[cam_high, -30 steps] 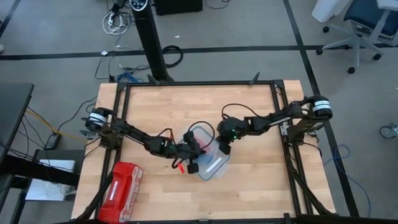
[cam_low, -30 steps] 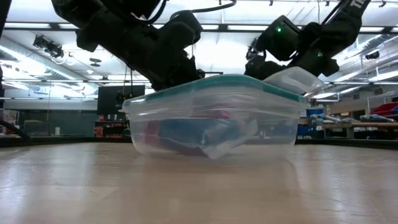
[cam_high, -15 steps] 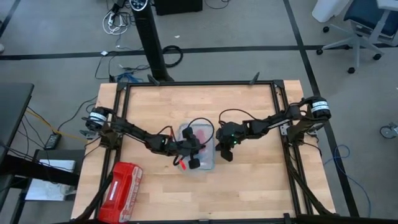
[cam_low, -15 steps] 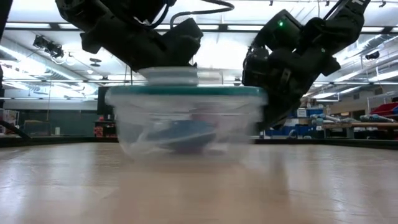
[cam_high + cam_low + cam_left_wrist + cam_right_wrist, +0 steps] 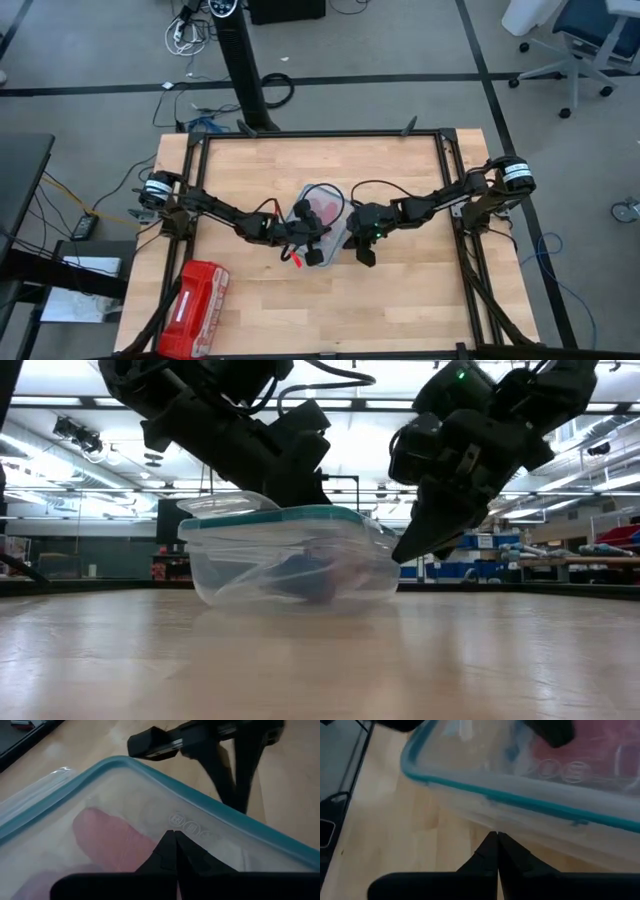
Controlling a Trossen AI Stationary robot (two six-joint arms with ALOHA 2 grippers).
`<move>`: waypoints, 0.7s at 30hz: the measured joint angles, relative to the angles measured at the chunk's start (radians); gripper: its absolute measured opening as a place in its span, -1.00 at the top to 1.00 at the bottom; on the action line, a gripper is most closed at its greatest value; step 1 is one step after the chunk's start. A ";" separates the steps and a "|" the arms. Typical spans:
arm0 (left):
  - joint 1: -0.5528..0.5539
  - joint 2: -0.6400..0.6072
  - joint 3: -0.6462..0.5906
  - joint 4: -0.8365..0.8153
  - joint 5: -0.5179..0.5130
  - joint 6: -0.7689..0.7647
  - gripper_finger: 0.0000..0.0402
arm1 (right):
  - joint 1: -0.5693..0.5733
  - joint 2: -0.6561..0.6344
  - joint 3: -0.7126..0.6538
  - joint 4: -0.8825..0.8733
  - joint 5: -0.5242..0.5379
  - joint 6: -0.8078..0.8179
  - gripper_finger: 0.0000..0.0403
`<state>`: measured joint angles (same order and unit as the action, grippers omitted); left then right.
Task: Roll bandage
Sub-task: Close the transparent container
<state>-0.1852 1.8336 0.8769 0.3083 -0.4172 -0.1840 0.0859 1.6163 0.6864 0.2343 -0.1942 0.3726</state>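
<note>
Bandage point(image 5: 300, 572) sits inside lidded clear box point(image 5: 290, 555) mid-table, seen as blue thru the wall. Left gripper point(image 5: 172, 840) pressed together, tips on lid point(image 5: 210, 825); right gripper point(image 5: 496, 840) pressed together, beside box wall. Bandage prob light, soft, stretchy, unrolls easily: lid off 1st, then pinch across its middle

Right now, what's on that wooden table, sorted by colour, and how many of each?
Clear box with teal lid: 1
Red pouch: 1
Blue bandage, inside the box: 1
Pink roll, inside the box: at least 1
Black arms: 2
Total: 6
</note>
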 joint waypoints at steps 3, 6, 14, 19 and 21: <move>0.000 0.001 0.001 0.007 0.010 0.010 1.00 | 0.040 -0.017 0.003 -0.046 0.074 -0.021 1.00; 0.000 0.001 0.001 0.007 0.012 0.020 1.00 | 0.077 -0.052 0.002 -0.090 0.202 -0.075 1.00; 0.000 0.001 0.001 0.015 0.020 0.044 1.00 | 0.105 -0.066 0.043 -0.101 0.277 -0.124 1.00; 0.000 0.002 0.000 0.022 0.035 0.048 1.00 | 0.097 -0.066 0.052 -0.115 0.284 -0.163 1.00; 0.000 0.002 0.000 0.022 0.037 0.050 1.00 | 0.094 -0.066 0.052 -0.122 0.284 -0.181 1.00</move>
<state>-0.1856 1.8355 0.8772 0.3302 -0.3805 -0.1341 0.1798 1.5502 0.7383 0.1126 0.0902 0.1915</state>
